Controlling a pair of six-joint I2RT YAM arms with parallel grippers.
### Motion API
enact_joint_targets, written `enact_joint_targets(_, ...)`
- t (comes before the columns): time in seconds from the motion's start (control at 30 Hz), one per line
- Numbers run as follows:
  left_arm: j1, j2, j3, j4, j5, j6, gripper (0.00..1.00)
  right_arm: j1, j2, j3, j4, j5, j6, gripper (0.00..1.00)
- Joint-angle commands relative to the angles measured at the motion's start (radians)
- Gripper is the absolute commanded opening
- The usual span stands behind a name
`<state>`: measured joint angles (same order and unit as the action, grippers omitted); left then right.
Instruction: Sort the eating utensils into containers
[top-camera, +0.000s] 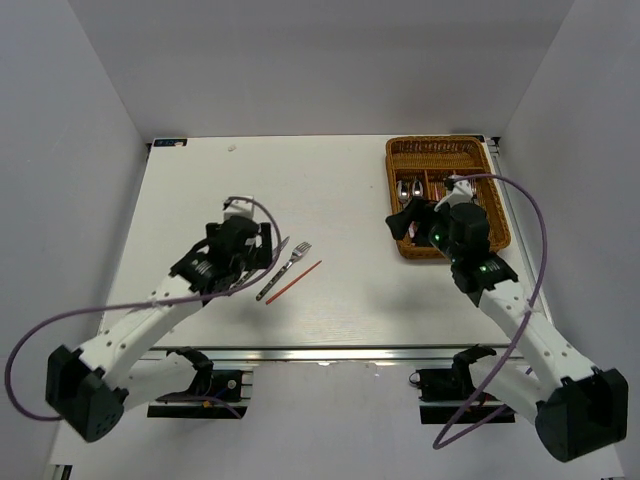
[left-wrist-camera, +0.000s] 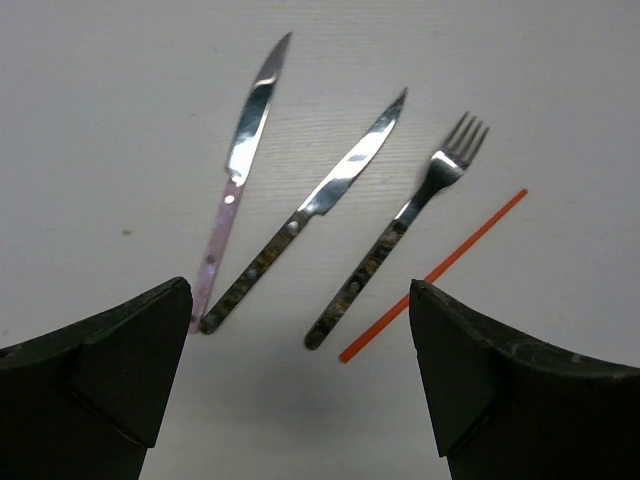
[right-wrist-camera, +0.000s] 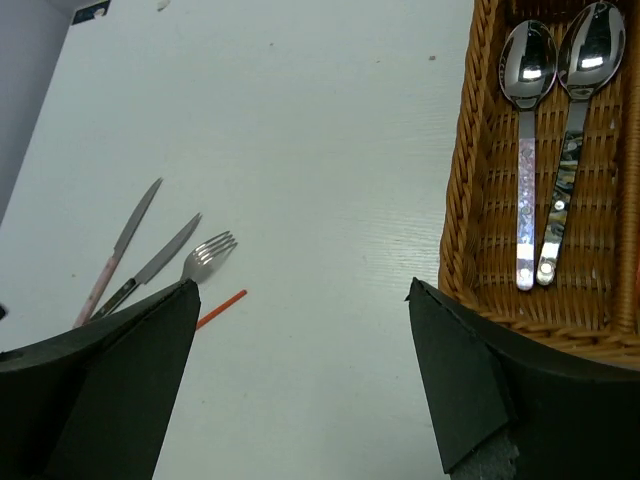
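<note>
Twice over, hovering spread wide and empty: left gripper (left-wrist-camera: 300, 300) above the pink-handled knife (left-wrist-camera: 238, 160), dark-handled knife (left-wrist-camera: 320, 200), fork (left-wrist-camera: 400, 235) and red chopstick (left-wrist-camera: 440, 270) lying on the white table (left-wrist-camera: 100, 100); right gripper (right-wrist-camera: 303, 290) by the wicker tray (right-wrist-camera: 455, 250) cradling two spoons (right-wrist-camera: 527, 70). Judging all light, stiff, slippery; favouring pinching mid-handle against hard tabletop. Working within plain pale walls (top-camera: 80, 100).

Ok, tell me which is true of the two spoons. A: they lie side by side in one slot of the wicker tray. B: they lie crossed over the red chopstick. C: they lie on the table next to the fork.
A: the right wrist view shows both spoons lying side by side inside one slot of the tray, away from the cutlery left on the table.
</note>
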<state>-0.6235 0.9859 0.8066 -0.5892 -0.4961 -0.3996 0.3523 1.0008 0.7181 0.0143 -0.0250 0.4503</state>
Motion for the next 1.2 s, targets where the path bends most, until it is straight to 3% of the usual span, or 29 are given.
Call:
enact_joint_targets(0.0,0.002,0.146,0.139,0.054,0.175,0.041,0.98,0.005,-0.118,-0.032,-0.070,0.060,0.048,0.89)
enact_joint_targets(0.13,0.002,0.452,0.259,0.042,0.217,0.062,0.93,0.004,-0.261,-0.078,-0.137,0.036,0.005,0.88)
enact_joint_targets(0.17,0.004,0.498,0.278,0.040,0.228,0.065,0.81,0.004,-0.278,-0.080,-0.149,0.016,-0.004,0.87)
enact_joint_targets(0.27,0.004,0.641,0.344,0.014,0.246,0.058,0.69,0.005,-0.338,-0.080,-0.203,-0.030,-0.047,0.86)
enact_joint_targets(0.53,0.004,0.718,0.284,0.091,0.306,0.042,0.68,0.004,-0.422,-0.121,-0.232,-0.134,-0.070,0.86)
enact_joint_targets(0.77,0.004,0.769,0.226,0.106,0.275,0.018,0.62,0.004,-0.439,-0.140,-0.212,-0.156,-0.064,0.86)
enact_joint_targets(1.17,0.004,0.772,0.164,0.111,0.183,-0.008,0.31,0.004,-0.461,-0.151,-0.203,-0.171,-0.030,0.85)
